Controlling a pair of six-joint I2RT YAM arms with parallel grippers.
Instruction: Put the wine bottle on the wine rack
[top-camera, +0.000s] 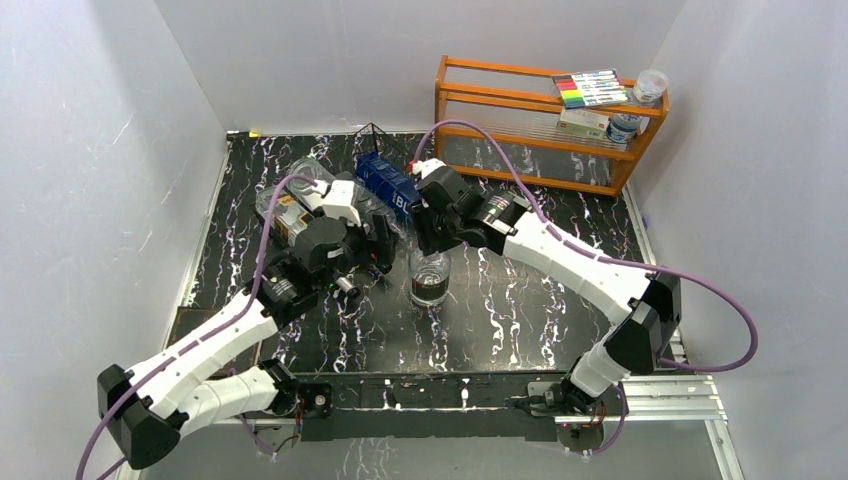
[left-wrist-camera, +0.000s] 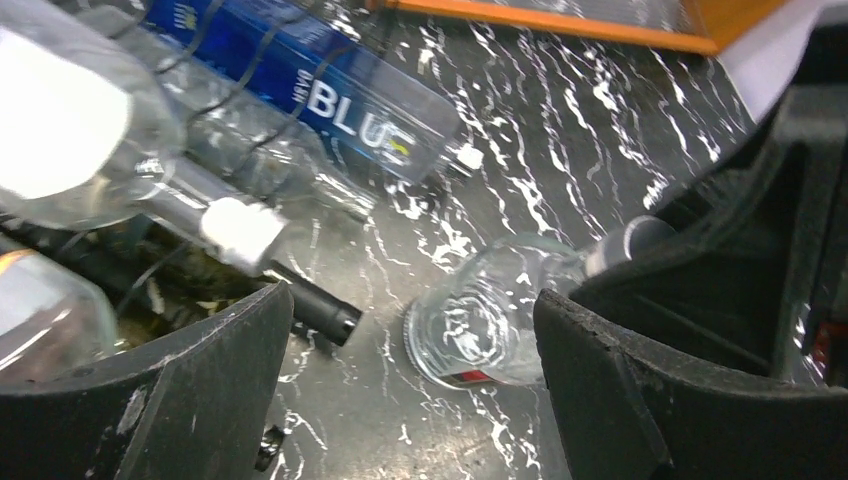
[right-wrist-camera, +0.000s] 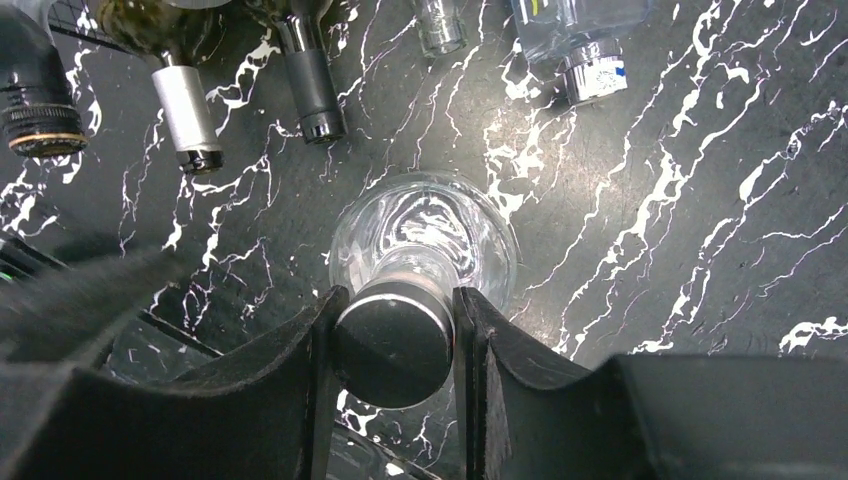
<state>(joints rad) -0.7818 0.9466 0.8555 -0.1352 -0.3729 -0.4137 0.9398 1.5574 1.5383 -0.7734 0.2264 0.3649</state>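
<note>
Black, white-veined table (top-camera: 560, 300) between white walls: your right gripper (right-wrist-camera: 400, 305) is pinched onto the dark cap (right-wrist-camera: 392, 350) of the clear wine bottle (top-camera: 429, 278), which stands upright on the table near the wine rack (top-camera: 372, 137). Your left gripper (left-wrist-camera: 410, 340) hangs wide open and empty beside the rack, where other bottles (left-wrist-camera: 330, 100) lie. By my reading only the grasp is made; lifting the bottle and laying it in the rack remain.

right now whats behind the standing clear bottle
Behind the clear bottle lie several bottles, necks toward it, one a blue bottle, in the wine rack. The left pincer, open and empty, hides much of the rack from above.
</note>
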